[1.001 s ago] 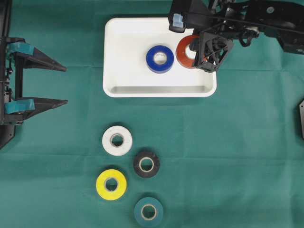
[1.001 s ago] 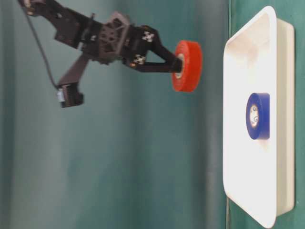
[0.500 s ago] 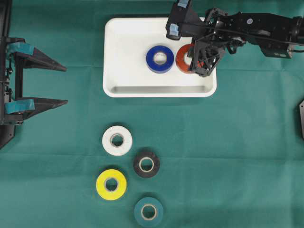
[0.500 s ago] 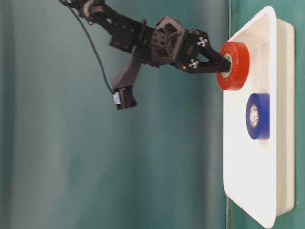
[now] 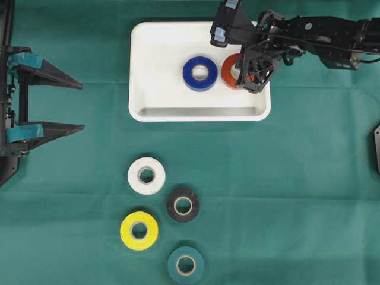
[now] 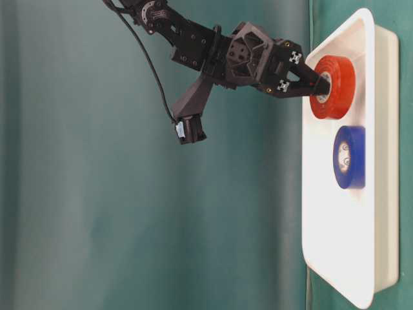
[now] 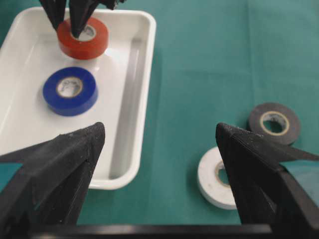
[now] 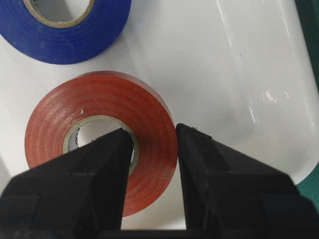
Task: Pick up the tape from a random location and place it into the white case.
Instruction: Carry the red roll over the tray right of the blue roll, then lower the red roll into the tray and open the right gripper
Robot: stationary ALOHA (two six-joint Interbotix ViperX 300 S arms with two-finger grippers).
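i log, far left: left gripper, jaws spread wide, holding nothing. lower middle on the green cloth: white roll, yellow roll, black roll, teal roll. upper middle: white case, blue roll lying inside. right: right gripper clamped on the red tape, one finger through its core, the roll inside the case beside the blue one.
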